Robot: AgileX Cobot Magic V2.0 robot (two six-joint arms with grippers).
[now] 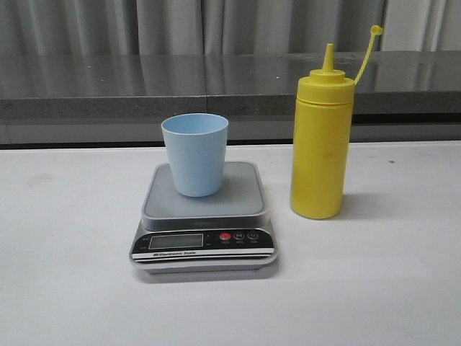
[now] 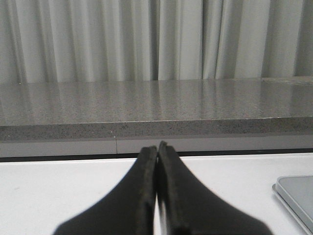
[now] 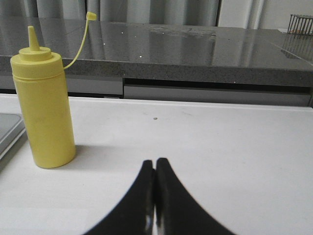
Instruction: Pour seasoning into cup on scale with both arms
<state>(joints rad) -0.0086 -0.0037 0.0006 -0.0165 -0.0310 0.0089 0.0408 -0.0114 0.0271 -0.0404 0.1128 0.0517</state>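
yellow bottle (image 1: 321,148), light blue cup (image 1: 194,153), silver-grey scale (image 1: 204,216)

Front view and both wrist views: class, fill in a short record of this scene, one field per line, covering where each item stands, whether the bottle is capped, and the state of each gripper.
cup: light blue cup upright on the scale's platform
scale: silver-grey scale on the white table, display facing the camera
seasoning: yellow squeeze bottle upright on the table, to the right of the scale, apart from it
bottle cap: off the nozzle, hanging on its strap
left gripper: shut, empty
right gripper: shut, empty, away from the bottle
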